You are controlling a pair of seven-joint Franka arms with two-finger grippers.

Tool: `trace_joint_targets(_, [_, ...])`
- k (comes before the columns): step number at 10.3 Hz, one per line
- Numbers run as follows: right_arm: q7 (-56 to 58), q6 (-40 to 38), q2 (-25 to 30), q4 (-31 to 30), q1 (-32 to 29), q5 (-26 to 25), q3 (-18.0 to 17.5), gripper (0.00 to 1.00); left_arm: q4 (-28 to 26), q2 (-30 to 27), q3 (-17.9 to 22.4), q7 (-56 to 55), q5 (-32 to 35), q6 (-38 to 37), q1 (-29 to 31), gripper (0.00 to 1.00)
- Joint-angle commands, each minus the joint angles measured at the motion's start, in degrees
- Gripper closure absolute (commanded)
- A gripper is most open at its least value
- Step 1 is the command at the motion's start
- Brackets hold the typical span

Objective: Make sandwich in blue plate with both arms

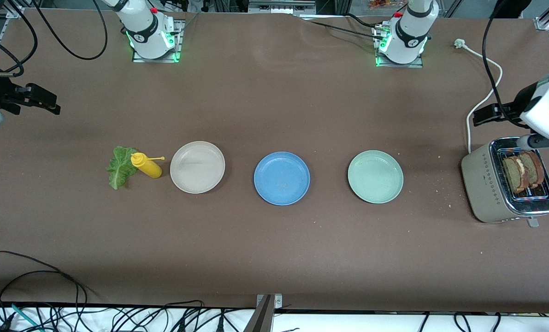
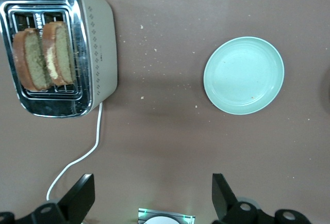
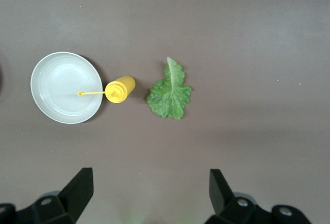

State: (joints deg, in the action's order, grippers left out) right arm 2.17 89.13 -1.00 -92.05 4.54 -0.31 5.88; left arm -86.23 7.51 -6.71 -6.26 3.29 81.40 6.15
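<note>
While both pincers hang released, left pincer and right pincer, the blue plate sits bare.

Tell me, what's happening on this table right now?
Nothing is held yet. The left gripper hangs open near the toaster, where two bread slices sit in the slots. The right gripper hangs open over bare table at its own end. The lettuce leaf lies beside a mustard bottle. The blue plate is empty.
</note>
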Motion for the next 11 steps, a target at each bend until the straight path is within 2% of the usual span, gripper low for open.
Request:
trace_joint_targets(1, [-0.4,-1.1,0.1,0.9,-0.8,0.0,-0.8,0.00,1.2,0.2,0.0,0.5,-0.7,-0.7,3.9,0.00])
trace_joint_targets(11, [-0.4,-1.1,0.1,0.9,-0.8,0.1,-0.7,0.00,0.6,0.2,-0.4,0.4,-1.4,-0.7,3.3,0.00])
